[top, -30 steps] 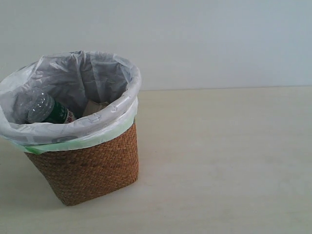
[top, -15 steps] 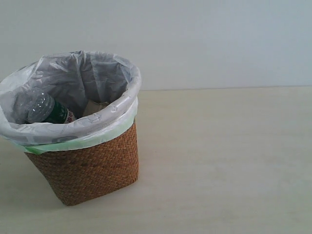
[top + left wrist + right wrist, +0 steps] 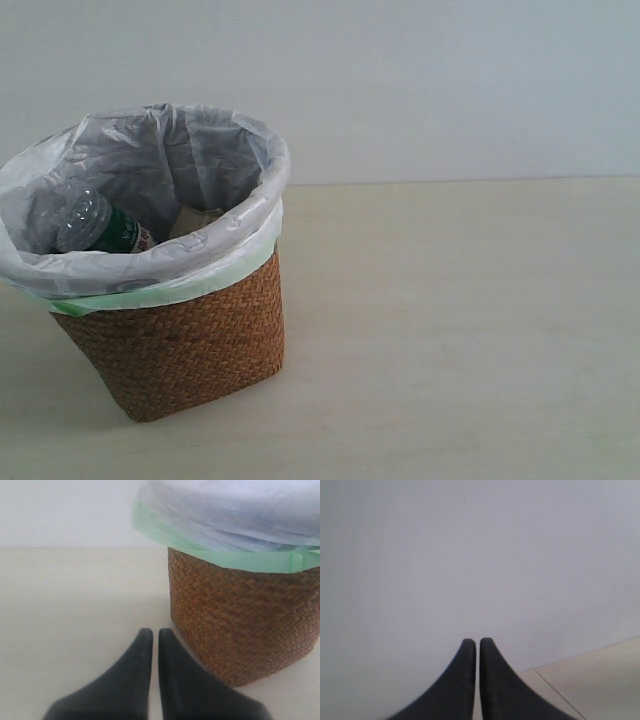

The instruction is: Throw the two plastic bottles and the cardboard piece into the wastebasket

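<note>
The wastebasket hasn't budged since a second ago. Bare tabletop [image 3: 450, 330] stretches off to the right of the wastebasket [image 3: 185, 340]. Inside the wastebasket, the green-label bottle [image 3: 100, 228] leans on the liner's left side, with the cardboard piece [image 3: 200, 218] peeking out beside it. The left end effector [image 3: 155, 636] is held well above the table beside the wastebasket, fingers together. The right end effector [image 3: 477, 645] is pinched together too, facing the wall.
</note>
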Motion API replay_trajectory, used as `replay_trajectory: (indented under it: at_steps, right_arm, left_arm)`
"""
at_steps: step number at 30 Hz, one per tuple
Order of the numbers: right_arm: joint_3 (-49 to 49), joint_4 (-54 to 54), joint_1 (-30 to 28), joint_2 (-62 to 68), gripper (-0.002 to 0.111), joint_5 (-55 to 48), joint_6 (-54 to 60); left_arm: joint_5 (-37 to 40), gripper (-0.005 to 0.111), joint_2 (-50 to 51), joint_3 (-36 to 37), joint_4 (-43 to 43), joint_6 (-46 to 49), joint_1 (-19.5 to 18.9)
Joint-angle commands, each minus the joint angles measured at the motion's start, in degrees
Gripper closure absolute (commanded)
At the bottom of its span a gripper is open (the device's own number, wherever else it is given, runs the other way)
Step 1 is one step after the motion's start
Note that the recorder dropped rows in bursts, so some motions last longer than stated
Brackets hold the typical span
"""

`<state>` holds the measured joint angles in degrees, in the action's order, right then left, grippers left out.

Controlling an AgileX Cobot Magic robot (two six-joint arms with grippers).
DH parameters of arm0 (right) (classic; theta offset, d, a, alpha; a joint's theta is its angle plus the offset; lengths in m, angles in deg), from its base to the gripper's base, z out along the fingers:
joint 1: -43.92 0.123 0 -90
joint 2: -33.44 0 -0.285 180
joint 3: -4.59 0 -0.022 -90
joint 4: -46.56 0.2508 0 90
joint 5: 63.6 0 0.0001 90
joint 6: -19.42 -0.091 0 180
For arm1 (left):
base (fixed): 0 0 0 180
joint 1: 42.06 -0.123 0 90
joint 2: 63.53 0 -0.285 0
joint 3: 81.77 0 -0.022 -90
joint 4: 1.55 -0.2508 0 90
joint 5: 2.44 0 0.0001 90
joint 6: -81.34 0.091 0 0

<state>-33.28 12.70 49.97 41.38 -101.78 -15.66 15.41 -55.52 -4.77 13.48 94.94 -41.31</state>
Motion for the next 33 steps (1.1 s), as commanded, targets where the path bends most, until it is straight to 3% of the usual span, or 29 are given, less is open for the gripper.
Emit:
replay_trajectory:
  at_steps: [1,18,33]
  right_arm:
    - [0.34,-0.26,-0.28,-0.15,0.108,0.22,0.09]
    - [0.34,0.87,-0.28,-0.15,0.108,0.69,0.09]
    - [-0.76,28.03,-0.28,-0.15,0.108,12.91,0.09]
  left_arm:
    - [-0.46,0.103,-0.22,0.21,0.15,0.14,0.47]
    - [-0.46,0.103,-0.22,0.21,0.15,0.14,0.47]
    - [-0.46,0.103,-0.22,0.21,0.15,0.14,0.47]
